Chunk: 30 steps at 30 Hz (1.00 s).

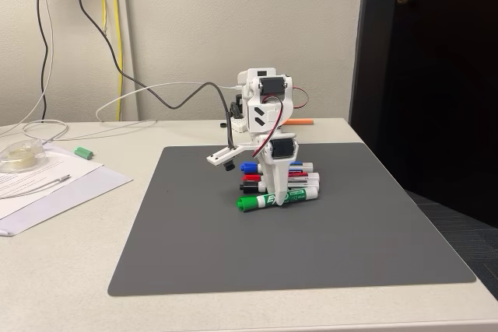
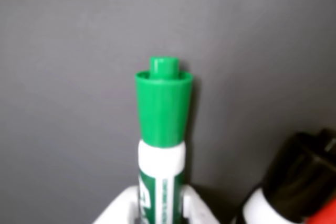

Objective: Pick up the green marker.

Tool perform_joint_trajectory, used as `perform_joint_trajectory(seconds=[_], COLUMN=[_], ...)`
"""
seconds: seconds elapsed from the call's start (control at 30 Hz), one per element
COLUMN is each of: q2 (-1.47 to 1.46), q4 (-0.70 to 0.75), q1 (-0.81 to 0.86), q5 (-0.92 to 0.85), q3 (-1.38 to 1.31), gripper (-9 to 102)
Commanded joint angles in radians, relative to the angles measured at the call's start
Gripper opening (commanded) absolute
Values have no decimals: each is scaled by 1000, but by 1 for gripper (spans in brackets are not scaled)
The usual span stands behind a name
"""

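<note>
The green marker lies on the dark grey mat, the nearest in a row of markers, its green cap pointing left in the fixed view. My white gripper reaches straight down onto the middle of its barrel. In the wrist view the green marker runs up the centre, cap away from the camera. My gripper has a white finger pressed against each side of the barrel, shut on it. The marker still looks to be resting on the mat.
Blue, red and black markers lie just behind the green one; the black marker is at the wrist view's lower right. Papers, a tape roll and a small green piece sit at the left.
</note>
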Motion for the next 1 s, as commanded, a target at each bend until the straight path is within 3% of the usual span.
perform_joint_trajectory(seconds=[0.0,0.23,0.4,0.77,0.97], q2=[3,-2,-2,-2,-9], q4=[35,44,20,14,110], q1=[17,18,8,9,17], q5=[-5,-6,0,18,34], q3=[5,5,5,-35,-204], gripper=[11,11,2,1,1])
